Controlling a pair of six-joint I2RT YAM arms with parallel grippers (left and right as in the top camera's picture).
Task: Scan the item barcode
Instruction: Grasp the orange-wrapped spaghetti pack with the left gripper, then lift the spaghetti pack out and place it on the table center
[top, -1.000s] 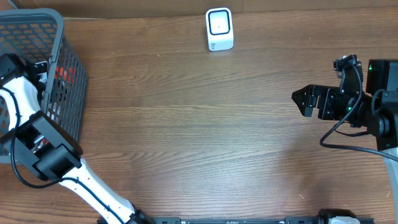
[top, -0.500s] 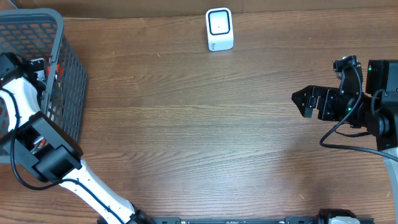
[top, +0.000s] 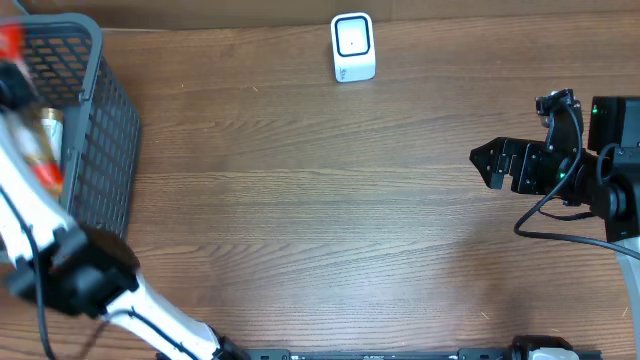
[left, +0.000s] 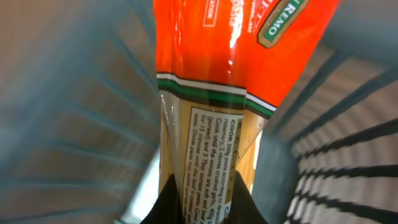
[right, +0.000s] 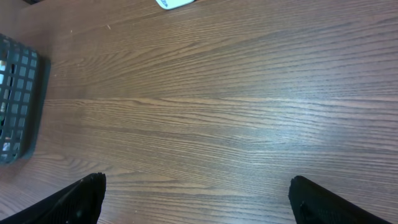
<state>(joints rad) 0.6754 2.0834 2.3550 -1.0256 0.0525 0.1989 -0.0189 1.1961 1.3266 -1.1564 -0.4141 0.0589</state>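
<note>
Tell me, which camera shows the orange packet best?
The left wrist camera. The packet fills that picture, sharp enough to show its printed label, pinched by the left gripper. From overhead it is only an orange and tan blur at the basket. The right wrist camera shows a basket corner, no packet.

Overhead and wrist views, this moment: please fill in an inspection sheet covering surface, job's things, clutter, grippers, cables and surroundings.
Surface: wooden table, brown grain, no spills seen.
Job's things: white scanner stands at the far edge; orange and tan packet is held at the grey basket on the left.
Clutter: other items in the basket, one of them white.
Grippers: left gripper shut on the packet's lower end; right gripper open, holding nothing, above the table.
Cables: black cable loops off the right arm, not on the work area.
Surroundings: nothing seen.
</note>
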